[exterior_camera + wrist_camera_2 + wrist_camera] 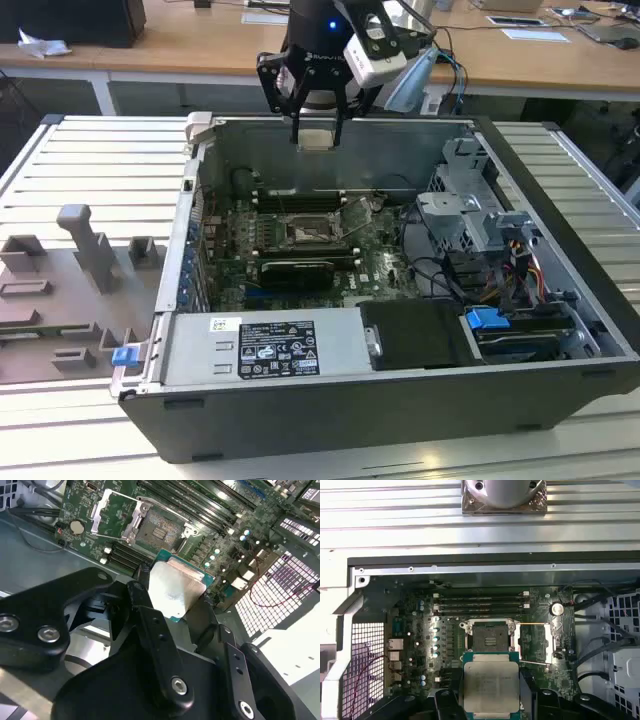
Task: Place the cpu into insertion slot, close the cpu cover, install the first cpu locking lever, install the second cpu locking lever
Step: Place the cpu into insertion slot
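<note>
My gripper (318,138) hangs above the inside of the open computer case, shut on the cpu (318,137), a pale silver square chip on a green base. In both wrist views the cpu (490,684) (175,587) sits flat between the black fingers (451,700). Below it, on the green board, lies the insertion slot (314,232) (490,636) (161,530) with its dark centre bare. The cpu cover (536,641) (112,512) is swung open beside the slot. Thin metal levers (535,663) stand loose along the cover's edges.
Long black memory slots (482,605) run beside the socket. The case (330,420) holds a power supply (265,345), a drive cage (470,210) and cables (450,275) at the exterior view's right. Grey fixtures (85,250) stand on the slatted table at the left.
</note>
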`<state>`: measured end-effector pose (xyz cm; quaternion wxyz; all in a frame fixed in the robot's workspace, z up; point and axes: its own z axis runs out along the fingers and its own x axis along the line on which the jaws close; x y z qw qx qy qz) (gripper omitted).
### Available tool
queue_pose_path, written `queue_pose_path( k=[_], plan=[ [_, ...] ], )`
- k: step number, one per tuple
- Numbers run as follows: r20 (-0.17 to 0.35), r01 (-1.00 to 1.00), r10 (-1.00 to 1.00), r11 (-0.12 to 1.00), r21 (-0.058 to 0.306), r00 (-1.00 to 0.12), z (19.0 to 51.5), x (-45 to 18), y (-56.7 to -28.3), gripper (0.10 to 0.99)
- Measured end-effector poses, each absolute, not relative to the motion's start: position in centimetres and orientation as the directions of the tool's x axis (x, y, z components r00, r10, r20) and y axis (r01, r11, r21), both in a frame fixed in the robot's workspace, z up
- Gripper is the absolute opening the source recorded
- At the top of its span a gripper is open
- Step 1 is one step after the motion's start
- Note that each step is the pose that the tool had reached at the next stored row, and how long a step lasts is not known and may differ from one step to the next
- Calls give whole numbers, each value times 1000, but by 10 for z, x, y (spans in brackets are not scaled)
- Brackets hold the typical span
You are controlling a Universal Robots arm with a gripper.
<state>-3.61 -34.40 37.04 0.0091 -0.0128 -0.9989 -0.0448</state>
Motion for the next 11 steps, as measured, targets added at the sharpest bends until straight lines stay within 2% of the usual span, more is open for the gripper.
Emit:
queue_pose_path(
  k=[11],
  plan=[
    [19, 93, 91, 992, 89, -996, 370, -36, -344, 537]
  ],
)
